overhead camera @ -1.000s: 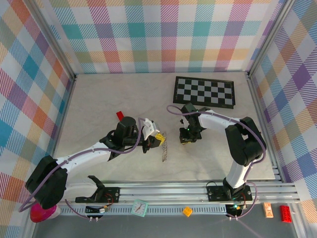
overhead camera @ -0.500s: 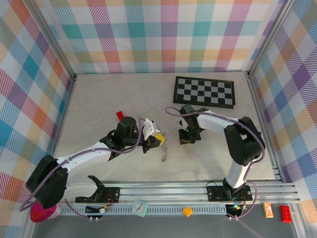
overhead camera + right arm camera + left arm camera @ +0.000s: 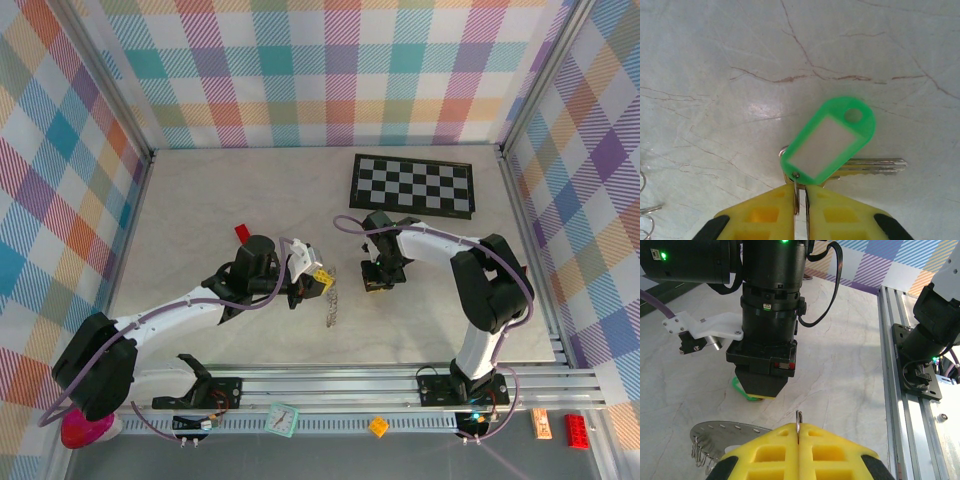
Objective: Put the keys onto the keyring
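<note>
Pale marble-veined bench (image 3: 200, 200), plaid walls on three sides. Black-and-white chequered board (image 3: 412, 183) upper right of the top view, well apart from the work; small red block (image 3: 242, 233) left of centre, just behind the left arm. Both arms meet mid-bench. Left end effector (image 3: 320, 281), yellow pads pressed together, pinches a thin wire of the stiff silvery-grey keyring (image 3: 332, 306), which trails below it towards the frame bottom. In the left wrist view its perforated rim with dangling wire clips (image 3: 715, 430) sits lower left. The right end effector (image 3: 762, 390) stands just beyond, hiding most of the green beneath it. Right wrist view: yellow fingers either side of the wire loop of the green-tagged silver key (image 3: 830, 142). Tag is oval with a clear window and a hole. The blade lies flat on the bench, pointing to the frame's right.
</note>
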